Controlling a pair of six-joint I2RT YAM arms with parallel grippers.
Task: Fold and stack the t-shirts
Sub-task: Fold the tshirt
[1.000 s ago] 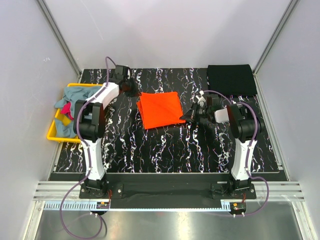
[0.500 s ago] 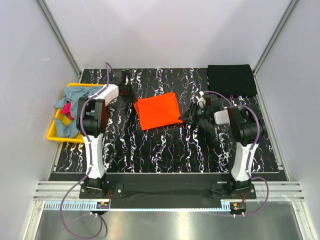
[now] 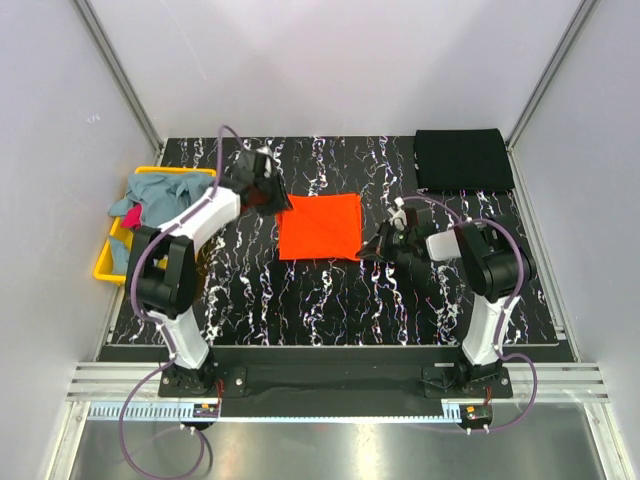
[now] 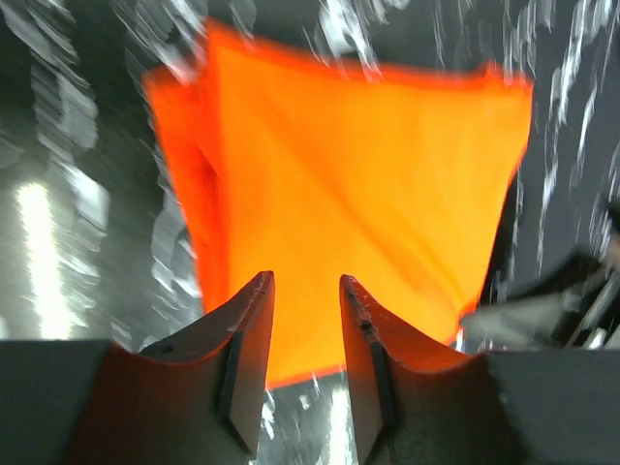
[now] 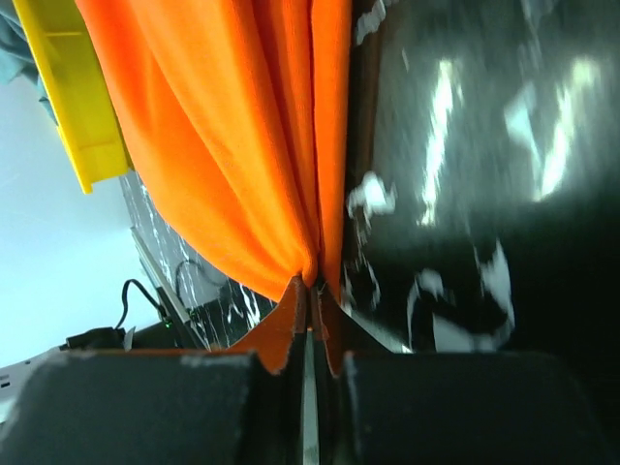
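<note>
Top external view gives us the bright orange cloth t-shirt (image 3: 320, 226), folded to a near-square and lying flat in the middle of the black marbled bench (image 3: 300, 310), between our two arms. We see no clear long axis on it; its sides run roughly square to the bench edges.

Our left end effector (image 3: 262, 188) hangs just beside its far left corner. In the left wrist view its jaws stand parted with nothing between them, and the orange cloth lies ahead of the tips. Our right end effector (image 3: 374, 246) sits at the near right corner. The right wrist view shows its jaws pressed together with orange cloth gathered into them, so we read it as pinching that corner.

The black cloth t-shirt (image 3: 463, 160), folded into a flat rectangle, lies at the far right of the bench, well apart from the orange one and on the right arm's side. We judge the next move turns on this: that likely stacking spot lies far and right of the gripped corner, so the right arm is nearer.

Grey-blue cloth t-shirts (image 3: 165, 188) lie crumpled in the yellow plastic bin (image 3: 108, 268) at the left edge.
</note>
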